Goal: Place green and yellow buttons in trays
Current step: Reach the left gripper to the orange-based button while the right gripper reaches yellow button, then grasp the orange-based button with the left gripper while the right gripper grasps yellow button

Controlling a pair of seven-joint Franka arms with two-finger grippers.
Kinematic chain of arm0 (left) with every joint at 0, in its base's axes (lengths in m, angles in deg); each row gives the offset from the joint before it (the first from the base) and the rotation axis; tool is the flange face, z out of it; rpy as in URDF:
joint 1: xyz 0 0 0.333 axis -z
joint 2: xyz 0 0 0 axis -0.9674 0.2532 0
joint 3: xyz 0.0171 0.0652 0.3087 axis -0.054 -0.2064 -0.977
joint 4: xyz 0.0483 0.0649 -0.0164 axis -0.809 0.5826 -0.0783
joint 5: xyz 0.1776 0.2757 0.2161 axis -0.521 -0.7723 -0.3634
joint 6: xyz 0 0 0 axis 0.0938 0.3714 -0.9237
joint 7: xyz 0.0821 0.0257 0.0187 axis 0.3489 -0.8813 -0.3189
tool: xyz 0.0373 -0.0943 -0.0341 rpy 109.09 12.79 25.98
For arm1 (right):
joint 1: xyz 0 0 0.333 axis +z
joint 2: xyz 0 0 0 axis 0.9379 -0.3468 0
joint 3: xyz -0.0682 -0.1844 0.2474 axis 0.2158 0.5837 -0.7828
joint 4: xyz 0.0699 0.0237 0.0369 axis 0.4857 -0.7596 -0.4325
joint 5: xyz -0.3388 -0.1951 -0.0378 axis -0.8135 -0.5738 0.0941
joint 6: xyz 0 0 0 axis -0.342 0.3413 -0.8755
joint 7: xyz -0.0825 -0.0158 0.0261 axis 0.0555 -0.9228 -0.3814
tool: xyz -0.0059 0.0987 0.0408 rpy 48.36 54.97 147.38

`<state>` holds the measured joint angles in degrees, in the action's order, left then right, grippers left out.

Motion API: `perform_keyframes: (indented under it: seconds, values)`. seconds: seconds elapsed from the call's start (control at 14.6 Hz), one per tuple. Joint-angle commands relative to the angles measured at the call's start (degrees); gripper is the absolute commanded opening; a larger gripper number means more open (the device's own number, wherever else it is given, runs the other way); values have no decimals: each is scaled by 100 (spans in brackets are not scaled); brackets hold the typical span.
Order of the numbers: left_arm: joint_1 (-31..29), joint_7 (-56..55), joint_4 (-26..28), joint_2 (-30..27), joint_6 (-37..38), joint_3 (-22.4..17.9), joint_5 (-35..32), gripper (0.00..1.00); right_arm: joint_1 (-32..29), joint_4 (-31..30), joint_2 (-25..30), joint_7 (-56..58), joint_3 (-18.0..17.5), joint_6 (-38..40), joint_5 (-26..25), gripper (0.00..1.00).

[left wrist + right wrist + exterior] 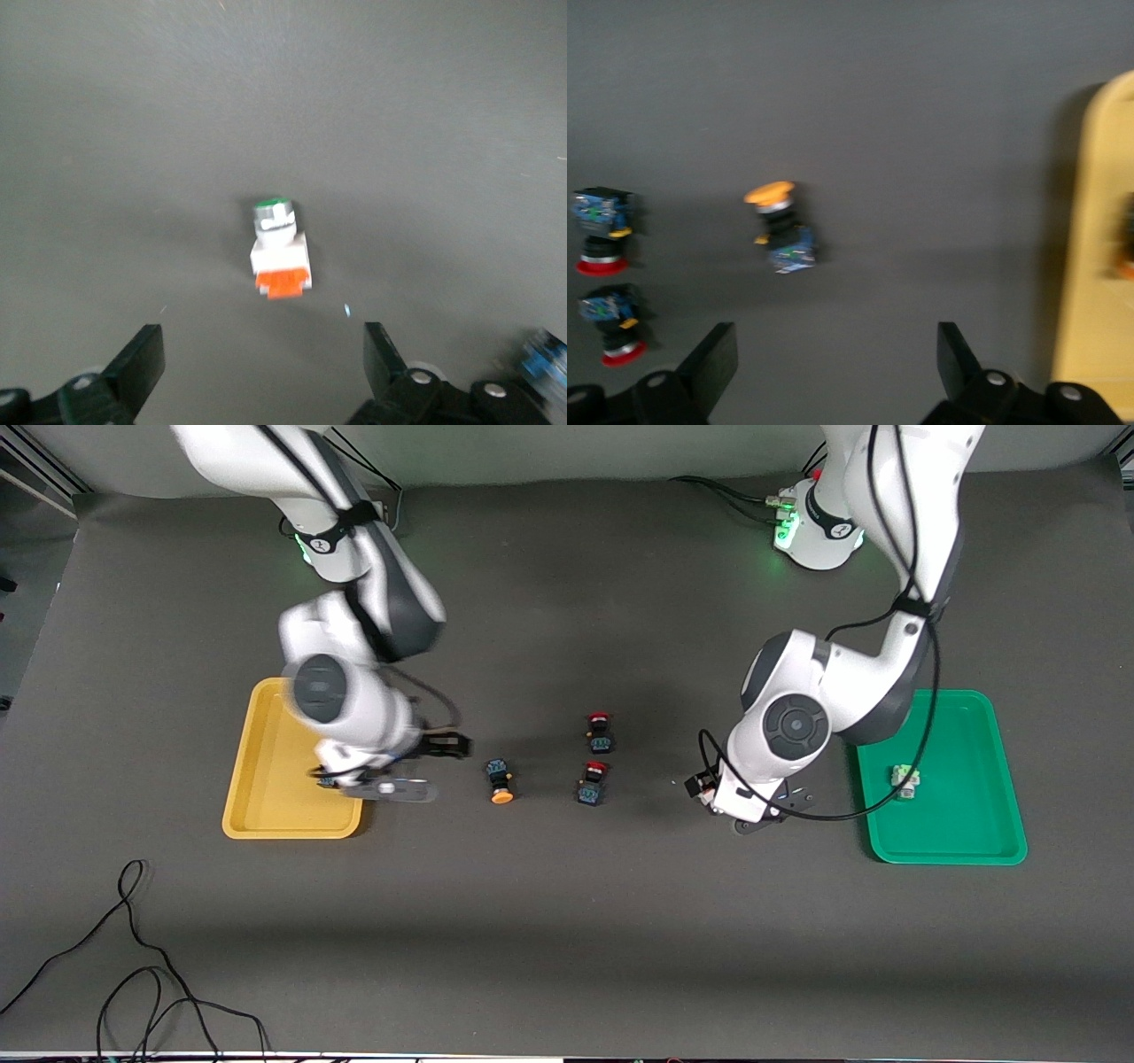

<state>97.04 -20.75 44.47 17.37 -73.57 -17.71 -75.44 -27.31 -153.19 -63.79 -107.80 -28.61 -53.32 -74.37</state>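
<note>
Between the spread fingers (142, 363) of the left gripper (264, 367), a little ahead of their tips, a green-capped button (281, 248) with a pale grey body and an orange base lies on its side on the dark worktop (266, 88), touching neither finger. That gripper is open and holds nothing, and it hangs over the worktop beside the green tray (992, 841), where 1 pale grey button (905, 778) already lies.

The right gripper (837, 363) is likewise open and empty, over the worktop at the edge of the yellow tray (266, 806). Ahead of its fingers (713, 359), nearer 1 of them than the other, a yellow-orange button (780, 227) on a dark blue body lies tipped over, clear of both. Farther out on that finger's side, outside the gap, stand 2 red-capped switches (602, 232) just beside each other. Inside the yellow tray, a dark-bodied piece (1127, 239) with some orange shows at the picture's edge, too blurred to name.
</note>
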Motion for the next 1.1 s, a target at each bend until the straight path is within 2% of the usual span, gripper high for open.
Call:
perform_keyframes:
  seconds: [0.0, 0.14, 0.21, 0.27, 0.34, 0.41, 0.48, 0.69, 0.76, 0.82, 0.96, 1.03]
  values:
    - [140, -167, 280, 334, -758, -41, 28, 100, 277, 297, -580, -105, 84, -363, 217, 100]
    - [175, -316, 280, 502, -952, -50, 19, 99, 426, 261, -940, -114, 84, -854, 217, 100]
    - [184, -342, 272, 564, -1023, -50, 19, 94, 523, 252, -1124, -114, 84, -1136, 217, 100]
    - [184, -343, 272, 599, -1032, -58, 11, 80, 550, 252, -1300, -114, 84, -1365, 217, 100]
    - [176, -343, 263, 608, -1032, -67, 11, 53, 550, 244, -1415, -114, 84, -1541, 217, 100]
    - [167, -343, 263, 600, -1024, -76, 11, 32, 550, 191, -1503, -114, 84, -1691, 217, 100]
    - [158, -343, 254, 582, -1015, -85, 11, 18, 559, 52, -1548, -105, 84, -1979, 208, 100]
    - [123, -317, 158, 495, -892, -94, 11, 7, 577, -353, -1627, -61, 76, -2711, 208, 98]
    - [114, -316, 79, 424, -822, -111, 11, 4, 577, -363, -1618, -44, 76, -2694, 208, 85]
    - [88, -290, -61, 302, -500, -129, 11, 3, 577, -354, -1583, -52, 76, -2668, 217, 65]
    - [-113, -89, -630, 21, 666, -111, 19, 3, 646, -354, -1513, -18, 84, -2572, 217, 9]
    - [-254, 199, -999, -85, 1386, -94, 63, 3, 682, -354, -1504, -43, 93, -2501, 217, 0]
